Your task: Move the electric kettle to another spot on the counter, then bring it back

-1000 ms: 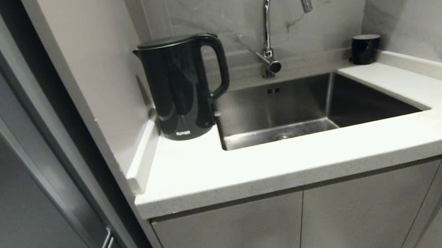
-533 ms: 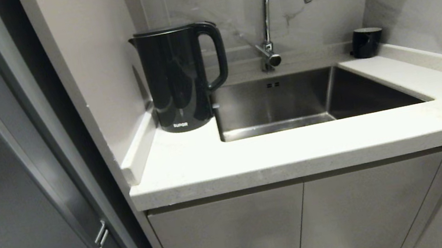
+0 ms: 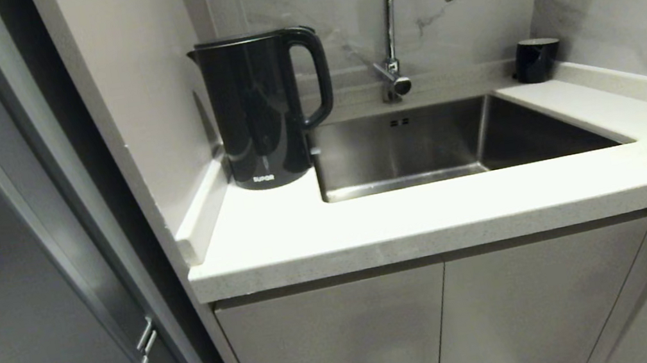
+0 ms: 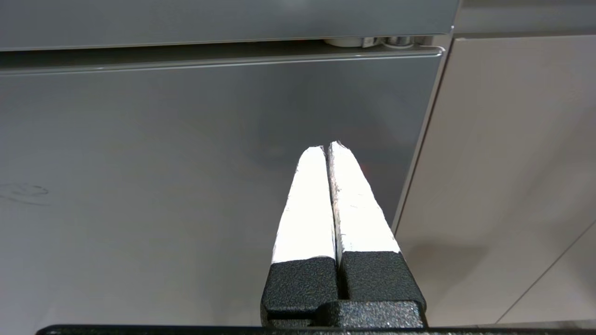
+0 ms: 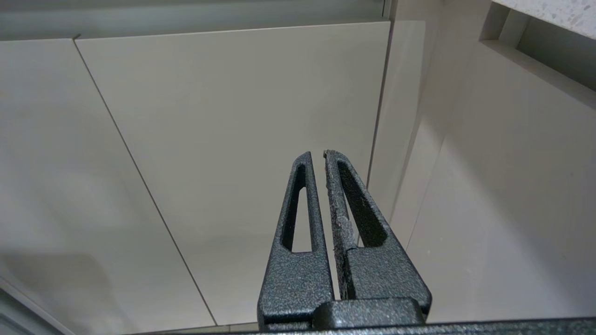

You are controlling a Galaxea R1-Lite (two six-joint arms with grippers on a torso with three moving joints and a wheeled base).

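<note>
Both arms hang low in front of the cabinet doors (image 3: 443, 325), the left tool (image 4: 328, 148) and right tool (image 5: 318, 156) each clenched on nothing. Up on the counter (image 3: 433, 216), the electric kettle (image 3: 260, 110) stands upright in the far-left corner just beside the sink (image 3: 459, 134), handle toward the faucet (image 3: 402, 20). A good approach likely means rising level with that handle first. Compared with a second ago, the whole scene sits higher as the torso shifts; the kettle itself hasn't budged.
</note>
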